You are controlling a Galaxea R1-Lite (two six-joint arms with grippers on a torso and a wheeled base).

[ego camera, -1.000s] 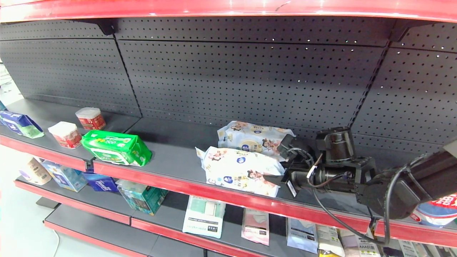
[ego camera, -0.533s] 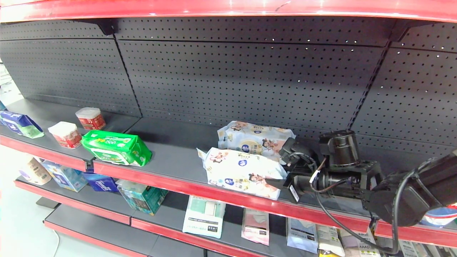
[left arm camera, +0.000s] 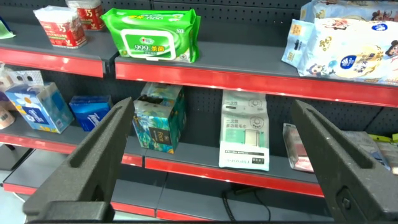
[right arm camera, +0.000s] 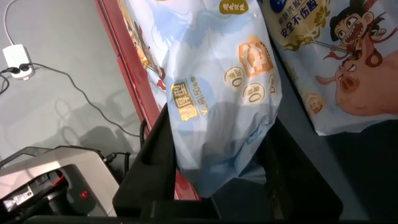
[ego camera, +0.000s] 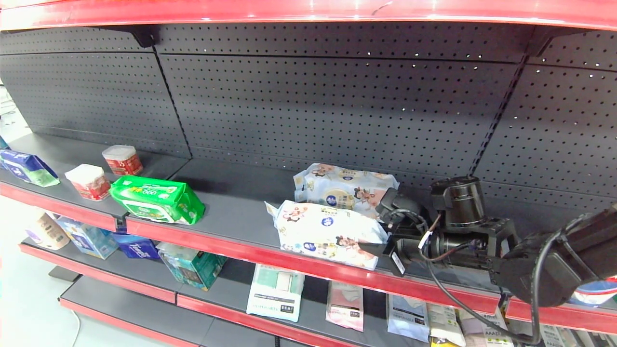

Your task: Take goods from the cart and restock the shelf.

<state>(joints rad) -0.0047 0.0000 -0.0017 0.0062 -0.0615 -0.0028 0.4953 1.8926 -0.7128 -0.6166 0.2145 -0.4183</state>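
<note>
A white-and-blue cartoon-printed wipes pack (ego camera: pixel 323 231) lies at the front edge of the dark shelf (ego camera: pixel 231 202). A second pack of the same kind (ego camera: pixel 342 185) lies just behind it. My right gripper (ego camera: pixel 375 224) comes in from the right and is shut on the front pack's right end. In the right wrist view the pack (right arm camera: pixel 217 93) is wedged between both black fingers (right arm camera: pixel 155 162), with the other pack (right arm camera: pixel 336 62) beside it. My left gripper (left arm camera: pixel 211 109) is open and holds nothing, level with the lower shelves; the front pack (left arm camera: pixel 348 50) shows above it.
A green wipes pack (ego camera: pixel 156 197), two red-and-white tubs (ego camera: pixel 89 180) and a blue pack (ego camera: pixel 26 166) stand further left on the shelf. Lower shelves hold a teal tissue box (left arm camera: pixel 158 115) and pouches (left arm camera: pixel 244 130). A pegboard wall (ego camera: pixel 313 106) backs the shelf.
The right gripper and the front wipes pack have barely moved.
</note>
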